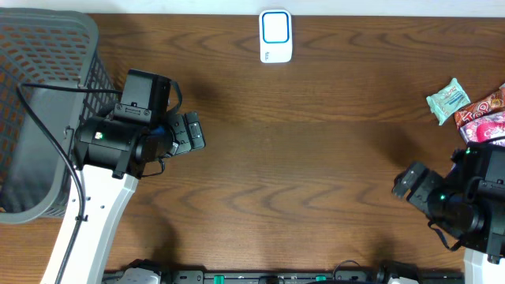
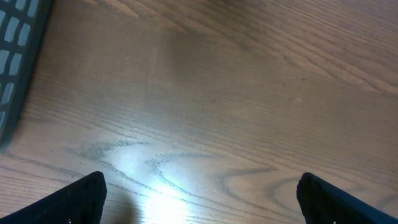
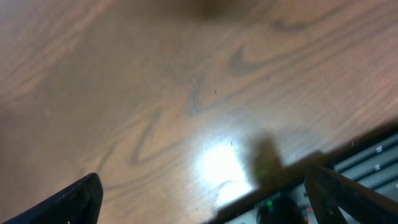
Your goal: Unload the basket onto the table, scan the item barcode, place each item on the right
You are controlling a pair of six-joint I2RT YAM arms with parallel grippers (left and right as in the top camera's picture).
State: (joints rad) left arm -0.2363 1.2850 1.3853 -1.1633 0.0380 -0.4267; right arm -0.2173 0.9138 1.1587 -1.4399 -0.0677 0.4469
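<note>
Brown wood-grain desk (image 1: 316, 158), read from overhead w/ 12 o'clock at the far edge. White scanner (image 1: 275, 36) w/ a blue-framed face lies flat at 12 o'clock, apart from everything else. Items sit at 3 o'clock by the desk's right edge. The mint-green packet (image 1: 448, 99) is nearest the centre, w/ a red packet (image 1: 483, 110) just beside it. A pink packet (image 1: 493, 130) lies below those, partly cut off by the frame edge and overlapped by the right arm. Grey mesh basket (image 1: 47, 55) fills the 9–10 o'clock corner. A black cable (image 1: 46, 126) crosses it down to the left arm.

Left gripper (image 1: 189, 132) is at approx 9 o'clock, just beside the basket, pointing toward 3. Its fingers (image 2: 78, 199) stand wide apart in the wrist view, w/ only bare desk btwn them. The basket's mesh shows at 10 o'clock in that view.

Right gripper (image 1: 412, 183) is at 4 o'clock, below the packets and apart from them, pointing toward 9. Its fingers (image 3: 68, 202) are also spread wide, w/ only wood and a glare spot btwn them. A dark equipment strip (image 3: 367, 162) runs along the near desk edge, at 4 o'clock in that wrist view.
</note>
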